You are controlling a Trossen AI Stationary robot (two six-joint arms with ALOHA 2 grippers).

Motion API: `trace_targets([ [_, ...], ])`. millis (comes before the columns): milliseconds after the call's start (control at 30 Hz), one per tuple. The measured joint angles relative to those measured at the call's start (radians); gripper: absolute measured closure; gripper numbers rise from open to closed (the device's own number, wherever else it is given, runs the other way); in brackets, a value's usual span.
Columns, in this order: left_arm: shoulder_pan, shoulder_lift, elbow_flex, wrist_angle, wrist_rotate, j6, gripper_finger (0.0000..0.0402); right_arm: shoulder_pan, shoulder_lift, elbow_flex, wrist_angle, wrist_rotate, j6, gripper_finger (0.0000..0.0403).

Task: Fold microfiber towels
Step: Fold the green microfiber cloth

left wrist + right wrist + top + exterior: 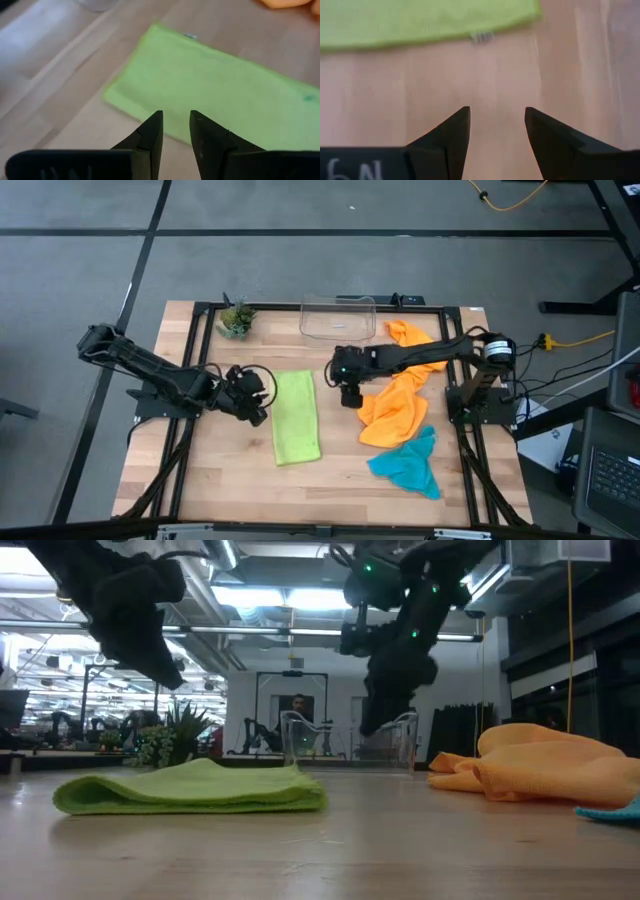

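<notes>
**Green towel folded on the bench, both claws empty above it**

A pale wooden bench (330, 480) with a black frame stands on a grey floor, and a workshop with ceiling lights shows behind it in the low view. The lime green towel (297, 417) lies folded into a long strip near the middle of the bench. The left claw (258, 408) hangs just beside the strip's left edge, clear of the cloth, its fingers (152, 135) a narrow gap apart and holding nothing. The right claw (350, 395) hovers over bare wood between the green towel and the orange towels (398, 405), its fingers (455, 132) spread and empty. The orange towels lie crumpled in a heap on the right side, and the teal blue towel (408, 463) lies bunched touching their near end. A clear plastic bin (338, 318) and a small potted plant (236, 318) stand along the far edge.
</notes>
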Motion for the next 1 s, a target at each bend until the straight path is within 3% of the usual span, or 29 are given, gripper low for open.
trace_targets([
  [167, 0.036, 0.035, 0.001, 0.142, 0.058, 0.183, 0.0311, 0.017, 0.008, -0.099, 0.286, -0.045, 0.03, 0.021],
  [333, 0.07, 0.11, 0.002, 0.237, 0.195, 0.361, 0.0311, 0.084, 0.012, -0.15, 0.445, -0.095, 0.056, 0.021],
  [533, 0.053, 0.208, 0.001, 0.229, 0.326, 0.492, 0.0311, 0.185, 0.013, -0.159, 0.471, -0.094, 0.054, 0.021],
  [833, -0.101, 0.25, 0.001, 0.414, 0.341, 0.481, 0.0312, 0.328, 0.013, -0.157, 0.517, -0.091, 0.029, 0.021],
  [1000, -0.202, 0.25, 0.0, 0.49, 0.34, 0.476, 0.0312, 0.391, 0.013, -0.124, 0.511, -0.008, 0.108, 0.021],
])
